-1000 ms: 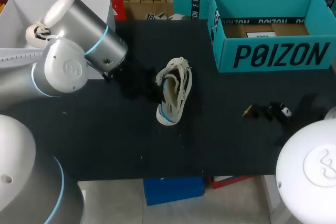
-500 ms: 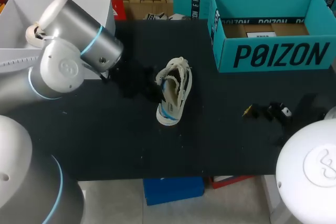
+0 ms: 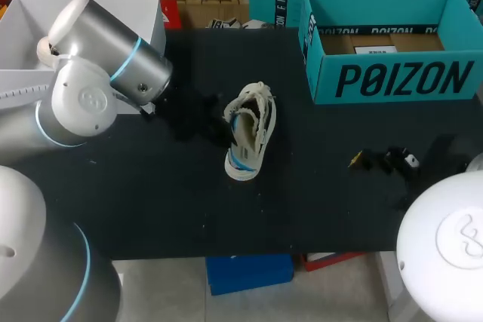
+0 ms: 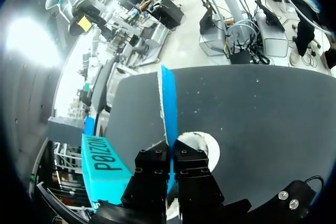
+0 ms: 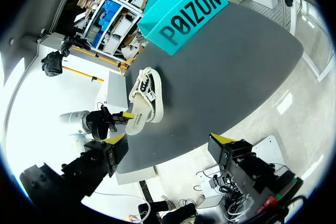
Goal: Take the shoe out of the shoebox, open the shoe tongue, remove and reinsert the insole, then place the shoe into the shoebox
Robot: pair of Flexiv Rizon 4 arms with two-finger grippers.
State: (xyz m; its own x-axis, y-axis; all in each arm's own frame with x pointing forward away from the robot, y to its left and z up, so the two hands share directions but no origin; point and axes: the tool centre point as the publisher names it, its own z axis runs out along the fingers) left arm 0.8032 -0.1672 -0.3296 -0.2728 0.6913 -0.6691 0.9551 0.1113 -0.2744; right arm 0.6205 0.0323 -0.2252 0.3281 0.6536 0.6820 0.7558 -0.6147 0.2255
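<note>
— Insole first: why edge-on?
— Our left gripper pinches it between closed fingers, probably so it slides along the shoe. That lies on the table, apart from the shoebox.
— Right gripper?
— Spread wide, empty, standing clear. We count one shoe, one insole, one shoebox.

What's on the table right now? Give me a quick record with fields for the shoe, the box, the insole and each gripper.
shoe: out of the box, on the table, near the middle
shoebox: open, far right corner, no shoe inside
left gripper: shut on the insole, beside the shoe
insole: thin blue sheet, seen edge-on in the left wrist view
right gripper: open, holding nothing
</note>
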